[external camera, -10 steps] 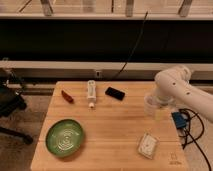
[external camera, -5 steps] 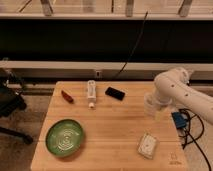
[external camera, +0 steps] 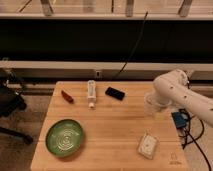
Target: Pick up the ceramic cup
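1. The white arm (external camera: 172, 89) reaches in from the right, over the right edge of the wooden surface (external camera: 110, 125). The hand (external camera: 153, 101) hangs at its lower end, above the surface's right side.
2. Compared with a second ago, the arm's bend sits slightly lower and the hand has sunk a little toward the surface. It has hardly shifted sideways.
3. The ceramic cup (external camera: 151, 110) seems to be the pale rounded shape directly under the hand, on the right part of the surface, to the right of the black phone (external camera: 115, 93). The view blurs it into the hand, so I cannot tell whether the two touch.
4. I cannot tell whether the hand is spread or pressed together.
5. Nothing else on the surface has moved since the earlier frames.
6. The green patterned bowl (external camera: 65, 136) sits near the front left corner.
7. A small red object (external camera: 67, 96) lies at the back left. Next to it is a white tube (external camera: 91, 93), and the black phone is just to the tube's right.
8. A flat white box (external camera: 147, 145) lies near the front right, well apart from the bowl and in front of the hand.
9. A blue object (external camera: 179, 119) with cables sits just off the right edge, below the arm.
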`<state>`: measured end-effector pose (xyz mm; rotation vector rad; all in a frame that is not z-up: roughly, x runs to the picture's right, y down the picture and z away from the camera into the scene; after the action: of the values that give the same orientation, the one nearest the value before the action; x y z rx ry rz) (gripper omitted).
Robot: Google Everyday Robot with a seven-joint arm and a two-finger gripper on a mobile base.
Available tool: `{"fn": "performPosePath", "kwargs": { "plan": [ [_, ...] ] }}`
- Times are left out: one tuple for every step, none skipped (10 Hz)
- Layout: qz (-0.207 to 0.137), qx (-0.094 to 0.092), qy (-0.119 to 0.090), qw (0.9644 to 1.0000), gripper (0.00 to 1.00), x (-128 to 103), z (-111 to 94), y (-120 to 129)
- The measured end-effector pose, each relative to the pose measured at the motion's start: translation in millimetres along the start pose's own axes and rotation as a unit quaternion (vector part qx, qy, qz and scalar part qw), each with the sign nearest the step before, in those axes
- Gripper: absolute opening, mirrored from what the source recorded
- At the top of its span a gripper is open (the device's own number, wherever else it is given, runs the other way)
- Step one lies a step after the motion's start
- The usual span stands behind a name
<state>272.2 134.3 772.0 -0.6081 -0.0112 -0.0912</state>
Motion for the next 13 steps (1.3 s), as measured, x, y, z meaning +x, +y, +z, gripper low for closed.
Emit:
{"fn": "performPosePath", "kwargs": {
  "plan": [
    [-0.003, -0.002, 0.001, 1.0000, 0.80, 0.2, 2.5, 0.4],
    [-0.006, -0.003, 0.002, 1.0000, 0.80, 0.5, 4.7, 0.8],
    [-0.008, -0.004, 0.003, 1.0000, 0.80, 1.1, 7.9, 1.9],
    [-0.010, -0.004, 0.004, 0.9999, 0.80, 1.3, 9.2, 2.0],
    [-0.013, -0.005, 0.003, 0.9999, 0.80, 0.5, 11.3, 2.0],
    [-0.016, -0.006, 0.004, 0.9999, 0.80, 1.6, 12.3, 2.3],
    [-0.018, -0.006, 0.004, 0.9998, 0.80, 1.4, 12.3, 2.4],
    [-0.020, -0.007, 0.005, 0.9998, 0.80, 1.8, 12.3, 2.7],
    [-0.022, -0.008, 0.006, 0.9997, 0.80, 2.3, 12.2, 3.0],
    [-0.024, -0.010, 0.007, 0.9996, 0.77, 3.0, 13.2, 4.0],
    [-0.027, -0.011, 0.008, 0.9996, 0.72, 2.8, 13.5, 4.6],
    [-0.028, -0.011, 0.009, 0.9995, 0.71, 3.8, 13.7, 4.6],
    [-0.031, -0.012, 0.010, 0.9994, 0.71, 3.6, 13.7, 5.0]
  ]
}}
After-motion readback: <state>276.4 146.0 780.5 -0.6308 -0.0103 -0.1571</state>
